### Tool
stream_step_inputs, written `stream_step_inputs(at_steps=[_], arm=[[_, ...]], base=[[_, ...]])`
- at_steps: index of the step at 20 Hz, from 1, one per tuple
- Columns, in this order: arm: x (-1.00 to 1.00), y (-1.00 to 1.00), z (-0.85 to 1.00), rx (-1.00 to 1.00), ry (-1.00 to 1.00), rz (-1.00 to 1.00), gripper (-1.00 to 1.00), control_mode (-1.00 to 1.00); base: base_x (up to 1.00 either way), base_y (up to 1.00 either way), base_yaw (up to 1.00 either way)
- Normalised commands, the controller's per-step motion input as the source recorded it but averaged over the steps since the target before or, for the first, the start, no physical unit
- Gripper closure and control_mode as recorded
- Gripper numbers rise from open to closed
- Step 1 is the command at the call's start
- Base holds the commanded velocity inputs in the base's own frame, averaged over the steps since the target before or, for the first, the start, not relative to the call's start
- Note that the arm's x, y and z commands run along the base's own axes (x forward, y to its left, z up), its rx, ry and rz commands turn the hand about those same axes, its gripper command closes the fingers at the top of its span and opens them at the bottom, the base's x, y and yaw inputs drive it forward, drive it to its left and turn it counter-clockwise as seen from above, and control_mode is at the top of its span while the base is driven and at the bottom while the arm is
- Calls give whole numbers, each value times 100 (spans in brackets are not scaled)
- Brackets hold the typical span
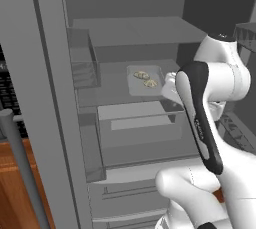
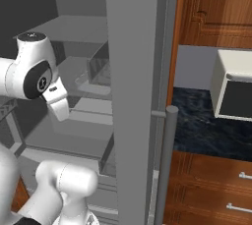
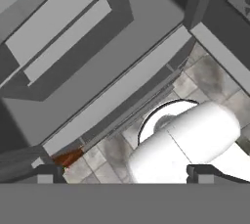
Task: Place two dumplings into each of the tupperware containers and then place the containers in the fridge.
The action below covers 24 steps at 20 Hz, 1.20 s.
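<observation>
Hand (image 3: 124, 174) spread, holding nothing — tupperware container (image 1: 145, 79) with apparently two dumplings (image 1: 145, 78) sits on the fridge (image 1: 131, 32) shelf, arm partly blocking it.

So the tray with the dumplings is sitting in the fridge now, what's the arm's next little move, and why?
Probably a short pull straight back out of the fridge. The container lies flat on a shelf with two dumplings inside, and the tool is open, holding nothing and looking down at the floor. Only one container shows on the shelf.
</observation>
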Motion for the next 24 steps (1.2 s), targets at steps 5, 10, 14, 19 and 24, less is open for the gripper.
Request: stream_step_inputs(at_steps=[5,10,14,19,24], arm=[[-64,-8,17,-12,18,25,-100,-100],[-40,-17,7,-3,6,28,-100,-100],[-8,-24,3,0,-4,33,-100,-100],[-38,-14,4,0,-31,27,-100,-100],[-16,10,7,0,-15,18,-100,-100]], base=[[0,0,0],[0,0,0],[0,0,0],[0,0,0],[0,0,0]])
